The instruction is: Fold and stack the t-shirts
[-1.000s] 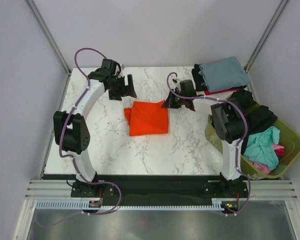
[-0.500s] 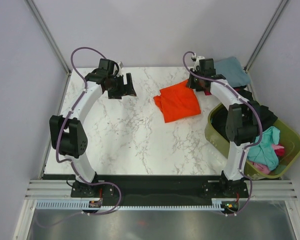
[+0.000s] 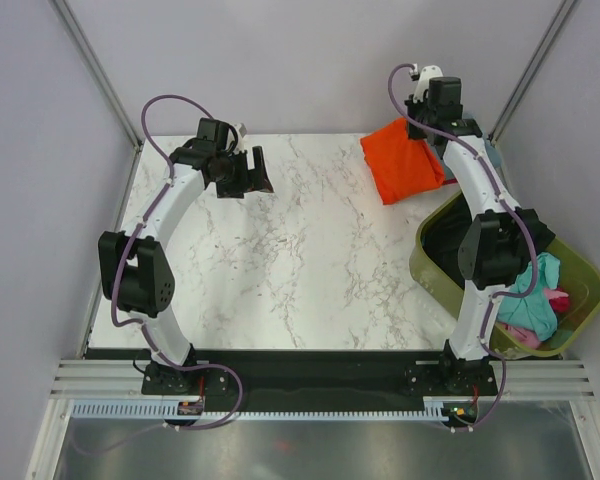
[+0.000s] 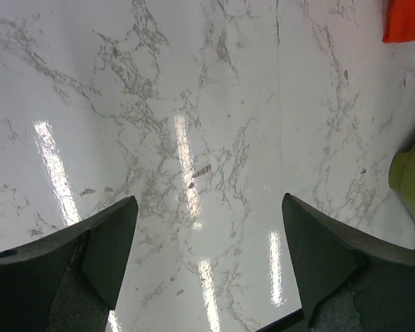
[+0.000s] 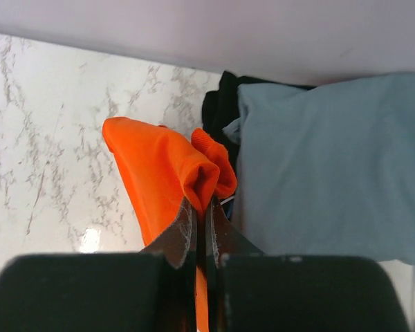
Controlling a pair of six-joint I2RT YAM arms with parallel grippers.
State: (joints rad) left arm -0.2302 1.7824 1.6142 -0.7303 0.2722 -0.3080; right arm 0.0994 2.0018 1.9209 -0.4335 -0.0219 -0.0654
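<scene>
My right gripper (image 3: 427, 122) is shut on the folded bright orange t-shirt (image 3: 401, 160) and holds it lifted at the back right of the table. In the right wrist view the orange t-shirt (image 5: 166, 173) bunches between my closed fingers (image 5: 187, 228), just left of a folded grey-blue t-shirt (image 5: 332, 166) that lies on a black one (image 5: 218, 104). My left gripper (image 3: 248, 172) is open and empty over bare marble at the back left; its wrist view shows the orange t-shirt's corner (image 4: 407, 21).
An olive-green basket (image 3: 580, 265) at the right edge holds black, teal (image 3: 525, 290) and pink cloth. Its rim shows in the left wrist view (image 4: 413, 180). Grey walls stand close behind the table.
My right gripper has carried the orange t-shirt from the table's middle up and to the back right, beside the grey-blue stack. The left arm has barely moved.
</scene>
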